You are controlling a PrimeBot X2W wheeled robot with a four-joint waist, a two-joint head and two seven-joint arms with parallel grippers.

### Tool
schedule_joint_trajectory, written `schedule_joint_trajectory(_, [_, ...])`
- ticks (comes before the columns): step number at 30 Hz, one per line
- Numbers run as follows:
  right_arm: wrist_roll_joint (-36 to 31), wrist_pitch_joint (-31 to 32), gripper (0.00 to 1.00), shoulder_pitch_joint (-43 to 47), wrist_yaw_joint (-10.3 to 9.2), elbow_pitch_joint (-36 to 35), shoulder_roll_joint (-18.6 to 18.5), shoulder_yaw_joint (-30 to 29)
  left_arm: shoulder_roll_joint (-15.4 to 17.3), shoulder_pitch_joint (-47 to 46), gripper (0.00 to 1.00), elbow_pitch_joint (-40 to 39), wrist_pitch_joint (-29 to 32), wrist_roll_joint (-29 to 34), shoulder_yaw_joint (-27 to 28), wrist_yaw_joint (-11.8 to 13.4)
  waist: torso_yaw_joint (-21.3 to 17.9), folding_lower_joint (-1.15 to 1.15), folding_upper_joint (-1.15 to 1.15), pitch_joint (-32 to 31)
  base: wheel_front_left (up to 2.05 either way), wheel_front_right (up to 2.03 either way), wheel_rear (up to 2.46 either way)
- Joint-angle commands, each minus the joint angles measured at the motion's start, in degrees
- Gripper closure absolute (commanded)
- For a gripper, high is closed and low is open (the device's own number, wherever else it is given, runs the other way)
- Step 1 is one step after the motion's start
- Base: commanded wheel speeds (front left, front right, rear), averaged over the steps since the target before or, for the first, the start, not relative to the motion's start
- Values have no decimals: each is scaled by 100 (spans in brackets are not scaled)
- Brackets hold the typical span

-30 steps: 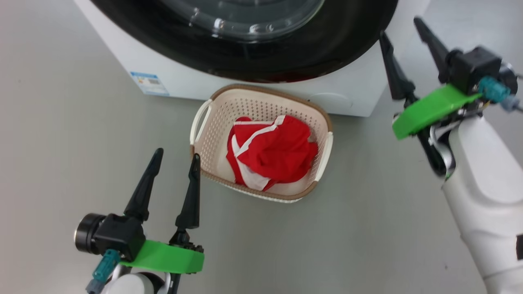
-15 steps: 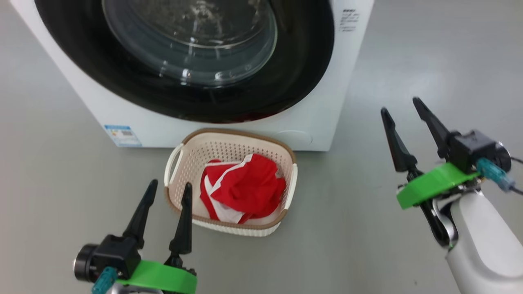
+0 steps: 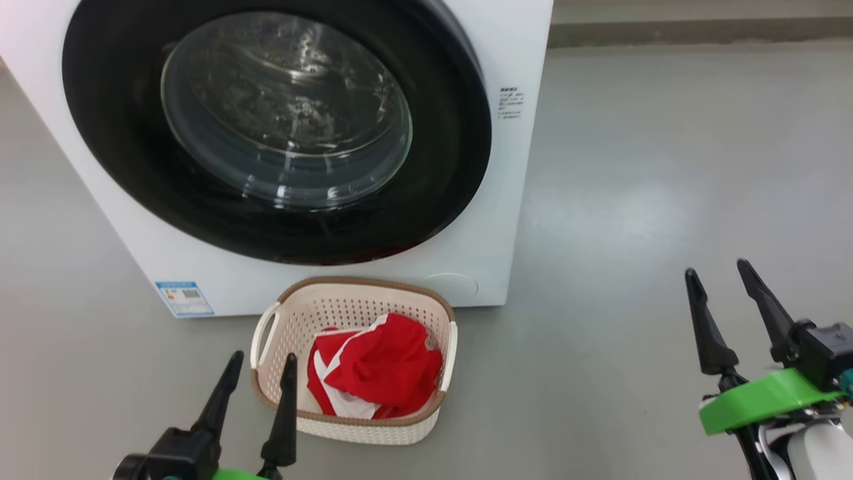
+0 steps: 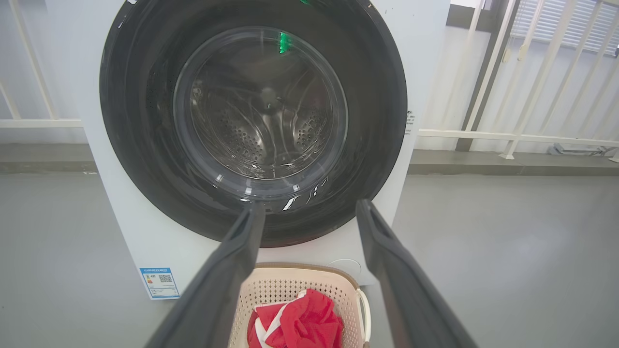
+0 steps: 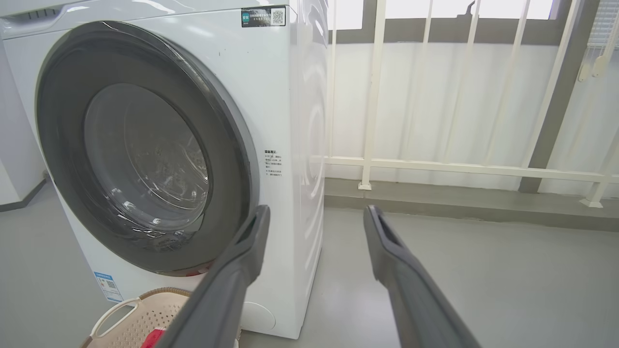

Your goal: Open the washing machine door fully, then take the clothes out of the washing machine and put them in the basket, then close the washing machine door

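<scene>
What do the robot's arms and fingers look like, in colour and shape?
The left gripper and the right gripper each have two long, tapering black fingers ending in points. Behind the right one are a bright green flat plate, a black boxy housing and a glossy white forearm shell.
</scene>
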Motion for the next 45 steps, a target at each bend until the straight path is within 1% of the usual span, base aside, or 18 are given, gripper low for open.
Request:
schedule_joint_trajectory(1, [-5,-37,0,0,-21,-208,-48,57,112,-58,0,-117,-44,-67,224,-15,-107,0,0,-155,0,0,0])
schedule_joint_trajectory(7, [-31,-37,0,481,-21,-570,11,-66,174,109,0,-90,-44,-80,293,8,-145,0,0,-299,0,0,0])
schedule_joint_trajectory(15, [-23,-37,0,1172,-21,-1122,141,-188,166,309,0,-193,-44,-58,378,75,-149,0,0,-462,0,0,0])
schedule_joint_trajectory(20, [-39,-37,0,1458,-21,-1198,221,-202,160,396,0,-266,-44,-11,395,78,-178,0,0,-527,0,0,0])
schedule_joint_trajectory(25, [-97,-37,0,1507,-21,-1204,247,-179,156,434,0,-264,-44,34,375,70,-196,0,0,-552,0,0,0])
schedule_joint_trajectory(33, [-142,-37,0,1509,-21,-1190,237,-130,157,455,0,-376,-44,43,350,-16,-174,0,0,-588,0,0,0])
schedule_joint_trajectory(34, [-114,0,100,1600,0,-1029,350,-255,113,585,100,-195,1,31,142,-1,-175,0,0,-588,0,0,0])
schedule_joint_trajectory(39, [-100,5,100,1638,1,-714,436,-239,47,650,100,96,48,38,125,1,-176,0,0,-589,0,0,0])
schedule_joint_trajectory(42, [81,61,100,1591,1,-680,440,-250,44,606,100,132,115,-142,177,-14,-174,2,0,-580,0,0,0])
schedule_joint_trajectory(45, [268,114,100,1557,0,-673,443,-257,41,584,100,132,170,-337,210,-30,-170,10,0,-570,0,0,0])
